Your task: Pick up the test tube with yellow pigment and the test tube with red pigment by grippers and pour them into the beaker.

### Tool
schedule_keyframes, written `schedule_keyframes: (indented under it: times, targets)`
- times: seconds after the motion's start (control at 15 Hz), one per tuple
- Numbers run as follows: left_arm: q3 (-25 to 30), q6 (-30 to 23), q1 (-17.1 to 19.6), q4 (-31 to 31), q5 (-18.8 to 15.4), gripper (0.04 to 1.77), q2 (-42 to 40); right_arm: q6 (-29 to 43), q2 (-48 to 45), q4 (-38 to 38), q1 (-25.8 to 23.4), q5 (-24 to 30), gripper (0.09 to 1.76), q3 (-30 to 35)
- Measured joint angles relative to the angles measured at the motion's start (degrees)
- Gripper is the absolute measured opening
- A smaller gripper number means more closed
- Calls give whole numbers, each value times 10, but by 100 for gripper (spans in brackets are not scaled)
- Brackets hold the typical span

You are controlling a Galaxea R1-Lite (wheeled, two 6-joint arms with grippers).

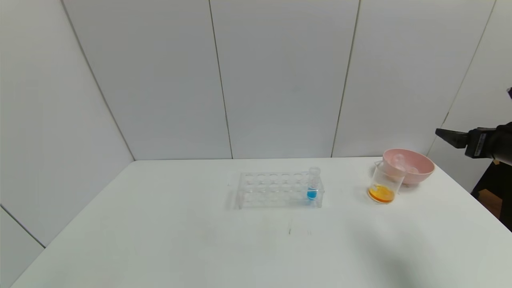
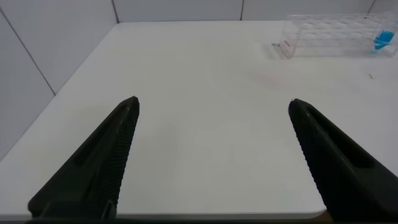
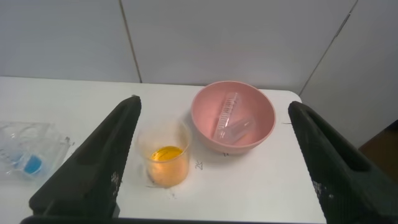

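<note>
Overhead at the table's right edge, right gripper (image 3: 211, 155) hanging with jaws spread wide and nothing between them, seen in the head view as a black arm end (image 1: 472, 142) up beside the wall, above and to the right of the pink bowl (image 1: 420, 170). Ahead of it in the wrist view: the beaker (image 3: 165, 155) with a pool of orange-yellow liquid at its bottom, and just beside that the bowl (image 3: 205, 115). Inside the bowl, two clear tubes lying down and looking empty, one long and slanted (image 3: 226, 115), one shorter next to it (image 3: 241, 127); which held yellow pigment and which red, impossible to tell. Beaker (image 1: 384, 184) standing upright on the white table (image 1: 160, 240), in front of the bowl and touching or nearly touching its rim in the head view.

Farther toward the table's middle, a clear rack (image 1: 280, 190), well apart from the beaker, with one tube of blue liquid (image 1: 313, 184) upright in its right end; other holes showing no tubes.

Left gripper (image 2: 211, 155) likewise wide open and holding nothing, hovering over bare table near its left side, rack (image 2: 336, 34) and blue liquid (image 2: 383, 40) far off in its wrist view. Out of sight in the head view.
</note>
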Motion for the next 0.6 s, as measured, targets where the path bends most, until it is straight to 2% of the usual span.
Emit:
schedule_keyframes:
  times: [0.33, 0.6]
  targets:
    - [0, 0, 0, 0, 0, 172, 0, 0, -187, 5, 19, 21, 170, 111]
    - [0, 0, 0, 0, 0, 172, 0, 10, -330, 15, 19, 60, 170, 191]
